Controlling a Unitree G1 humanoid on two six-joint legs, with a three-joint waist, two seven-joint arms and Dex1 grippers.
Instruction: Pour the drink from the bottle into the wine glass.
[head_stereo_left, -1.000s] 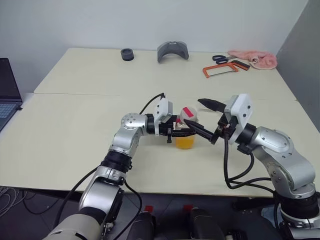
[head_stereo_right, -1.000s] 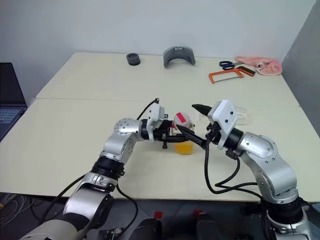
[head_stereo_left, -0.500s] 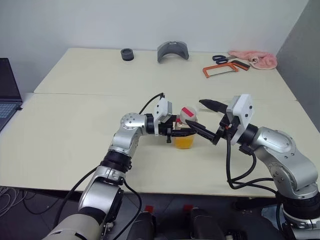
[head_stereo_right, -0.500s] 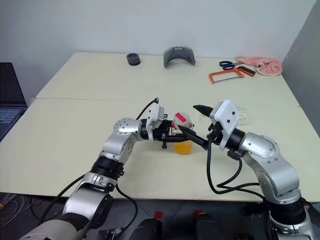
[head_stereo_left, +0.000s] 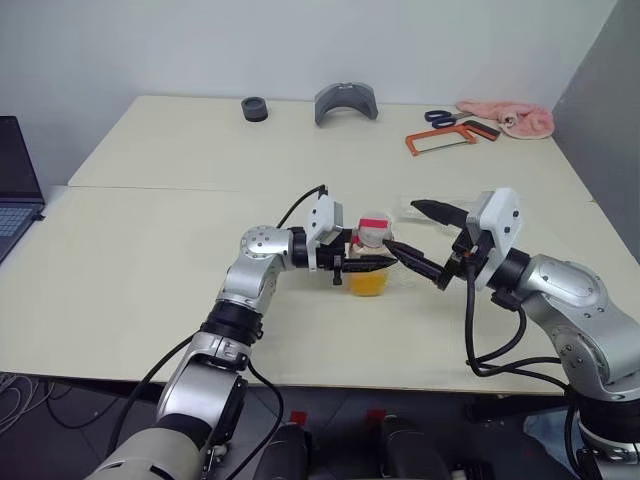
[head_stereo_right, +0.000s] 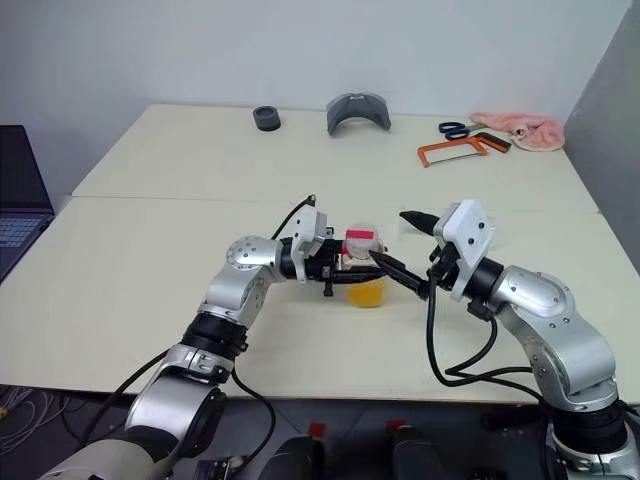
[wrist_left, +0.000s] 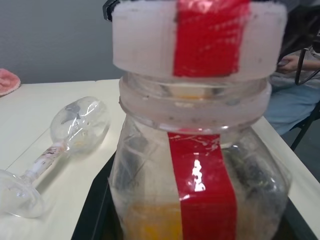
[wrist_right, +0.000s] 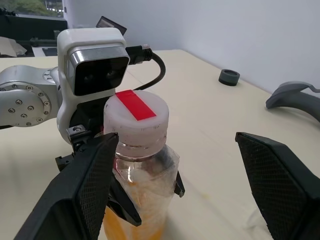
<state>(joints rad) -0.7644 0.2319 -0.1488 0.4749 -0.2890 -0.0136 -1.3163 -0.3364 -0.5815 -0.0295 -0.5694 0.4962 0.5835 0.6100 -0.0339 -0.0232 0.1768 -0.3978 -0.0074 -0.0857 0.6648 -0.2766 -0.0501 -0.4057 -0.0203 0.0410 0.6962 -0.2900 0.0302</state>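
The small clear plastic bottle (head_stereo_left: 369, 262) with the red stripe stood upright on the pale table (head_stereo_left: 150, 250), near the front edge. It had orange-yellow drink (head_stereo_left: 368, 283) only in its bottom part. Its white cap (wrist_right: 135, 116) with the red strip was on.

The left gripper (head_stereo_left: 368, 264) had its two black fingers squeezed tight on the sides of the bottle, holding it steady. The right gripper (head_stereo_left: 428, 240) was just beside the cap, with its fingers spread wide apart and nothing in them. One finger was near the cap and the other was well off to the side.

The clear stemmed wine glass (wrist_left: 55, 145) lay on its side on the table, just past the bottle. It was not standing up.

So the pouring had not started. This looked like the cap step: one hand held the bottle while the other was there for the cap.

Next, the open fingers would probably need to go around the cap, close on it and twist it off. The glass would also have to stand up before any drink could go in.
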